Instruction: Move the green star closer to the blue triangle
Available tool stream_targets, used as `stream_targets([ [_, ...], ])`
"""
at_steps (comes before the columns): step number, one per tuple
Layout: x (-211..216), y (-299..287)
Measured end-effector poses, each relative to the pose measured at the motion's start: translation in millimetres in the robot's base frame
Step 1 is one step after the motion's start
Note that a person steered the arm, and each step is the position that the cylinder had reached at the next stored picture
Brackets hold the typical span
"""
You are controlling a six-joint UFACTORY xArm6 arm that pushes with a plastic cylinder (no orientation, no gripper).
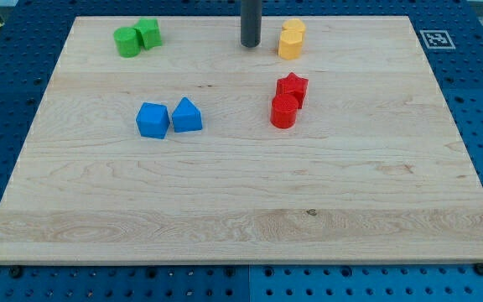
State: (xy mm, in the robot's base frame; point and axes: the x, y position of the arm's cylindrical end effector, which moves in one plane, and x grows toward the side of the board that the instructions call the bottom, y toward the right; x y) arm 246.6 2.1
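The green star [148, 33] sits near the view's top left, touching a round green block [127, 42] on its left. The blue triangle [187, 115] lies left of the board's middle, touching a blue cube-like block [153, 120] on its left. My tip [251, 44] rests on the board near the view's top centre, well to the right of the green star and just left of the yellow blocks. It touches no block.
Two yellow blocks [291, 39] stand together right of my tip. A red star [293, 85] and a red cylinder [283, 111] touch each other right of centre. The wooden board [241, 210] lies on a blue perforated table.
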Motion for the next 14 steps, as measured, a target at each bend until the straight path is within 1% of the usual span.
stream_targets([
  [1,-32,-25],
  [2,-49,-79],
  [3,-54,-109],
  [5,-49,-171],
  [6,-37,-172],
  [8,13,-131],
  [9,31,-129],
  [10,26,-161],
  [11,8,-183],
  [12,22,-194],
  [14,57,-164],
])
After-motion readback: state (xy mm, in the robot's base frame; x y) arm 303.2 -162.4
